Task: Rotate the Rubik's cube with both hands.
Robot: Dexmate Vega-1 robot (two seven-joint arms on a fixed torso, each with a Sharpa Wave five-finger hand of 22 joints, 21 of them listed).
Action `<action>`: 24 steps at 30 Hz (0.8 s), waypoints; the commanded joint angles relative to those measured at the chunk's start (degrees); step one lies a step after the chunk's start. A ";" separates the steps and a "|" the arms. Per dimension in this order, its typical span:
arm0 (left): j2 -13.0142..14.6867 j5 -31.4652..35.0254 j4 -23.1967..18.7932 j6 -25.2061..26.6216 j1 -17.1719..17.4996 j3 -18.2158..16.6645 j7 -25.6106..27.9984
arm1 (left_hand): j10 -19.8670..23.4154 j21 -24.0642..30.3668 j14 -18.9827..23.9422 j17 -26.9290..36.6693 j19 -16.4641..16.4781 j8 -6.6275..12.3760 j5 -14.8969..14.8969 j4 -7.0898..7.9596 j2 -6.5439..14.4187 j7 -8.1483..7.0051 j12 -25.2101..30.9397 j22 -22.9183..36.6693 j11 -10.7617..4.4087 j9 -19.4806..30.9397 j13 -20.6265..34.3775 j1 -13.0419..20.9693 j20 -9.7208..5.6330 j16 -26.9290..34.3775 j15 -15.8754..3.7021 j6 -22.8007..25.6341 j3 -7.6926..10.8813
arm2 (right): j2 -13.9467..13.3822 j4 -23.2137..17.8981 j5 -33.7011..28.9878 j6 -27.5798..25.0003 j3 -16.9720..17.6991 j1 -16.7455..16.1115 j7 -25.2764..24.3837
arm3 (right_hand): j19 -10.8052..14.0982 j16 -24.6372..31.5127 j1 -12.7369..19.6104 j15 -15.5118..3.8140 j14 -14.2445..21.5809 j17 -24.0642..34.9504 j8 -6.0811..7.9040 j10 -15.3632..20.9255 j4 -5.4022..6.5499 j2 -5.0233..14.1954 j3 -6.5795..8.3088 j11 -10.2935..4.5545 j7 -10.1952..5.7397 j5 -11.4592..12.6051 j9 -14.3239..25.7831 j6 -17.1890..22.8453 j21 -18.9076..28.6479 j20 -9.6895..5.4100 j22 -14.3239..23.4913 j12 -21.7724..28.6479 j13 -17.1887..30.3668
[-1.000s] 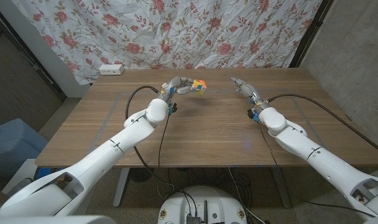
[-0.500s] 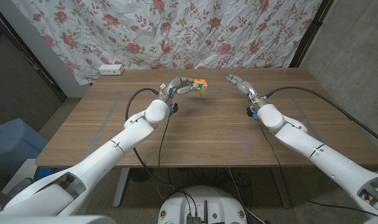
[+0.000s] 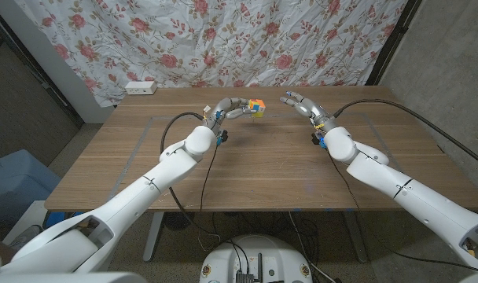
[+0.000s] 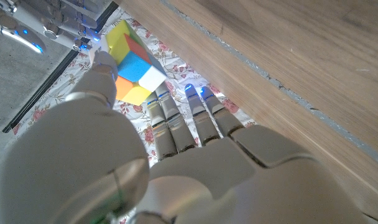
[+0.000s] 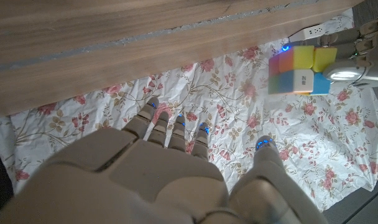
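My left hand [image 3: 233,107] holds the Rubik's cube [image 3: 257,107] up above the far part of the wooden table [image 3: 255,165], with its fingertips on the cube. The cube's orange, yellow and blue faces show in the left wrist view [image 4: 132,62], gripped between thumb and fingers [image 4: 170,118]. My right hand [image 3: 302,104] hovers a short way to the right of the cube with its fingers spread, holding nothing. In the right wrist view the cube [image 5: 298,70] hangs ahead of my right hand [image 5: 170,162], apart from its fingers.
A white power strip [image 3: 141,87] lies at the table's far left corner. A flowered curtain [image 3: 223,39] hangs behind the table. Black cables [image 3: 176,118] run from both arms across the table top. A blue bin [image 3: 15,185] stands left of the table.
My right hand has risen and moved left toward the cube, its fingers spreading. My left hand has lifted the cube slightly and kept hold of it.
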 commanded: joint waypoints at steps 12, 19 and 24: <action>-1.68 -0.96 3.07 -2.03 -1.97 1.62 -0.96 | 2.72 0.11 0.53 0.15 0.30 0.37 0.30 0.26 1.00 1.28 0.37 0.18 -2.38 0.22 0.20 0.09 0.23 -0.04 -7.25 1.14 -0.08 | -1.36 -7.55 -13.74 -9.85 -4.17 1.10 0.78 | 0.14 -0.13 2.65 2.92 0.06 0.21 -0.60 -0.09 -0.96 1.15 1.88 3.00 -1.70 -0.46 0.20 -2.82 0.23 0.05 0.27 0.58 0.05; -1.98 -1.02 3.62 -2.33 -2.37 1.80 -1.11 | 2.77 0.11 0.53 0.15 0.24 0.36 0.30 0.27 1.14 1.34 0.33 0.19 -2.38 0.24 0.24 0.01 0.25 -0.07 -7.25 1.30 -0.16 | -0.77 -8.87 -16.14 -11.64 -4.36 0.48 0.18 | 0.40 -0.18 4.41 3.06 0.13 0.09 -0.39 0.14 -1.55 1.48 2.85 3.16 -1.70 -0.26 0.15 -3.04 0.31 0.37 0.25 0.72 0.02; -2.43 -1.25 4.12 -2.67 -2.53 1.91 -1.12 | 2.83 0.11 0.55 0.15 0.23 0.30 0.30 0.26 1.22 1.40 0.32 0.20 -2.39 0.25 0.27 -0.01 0.25 -0.07 -7.24 1.29 -0.20 | -0.49 -9.60 -18.37 -13.01 -5.10 0.49 0.25 | 0.45 -0.21 5.39 2.92 0.15 0.03 0.16 0.26 -1.74 1.45 3.33 2.89 -1.43 -0.19 0.17 -1.90 0.31 0.48 0.25 0.79 0.00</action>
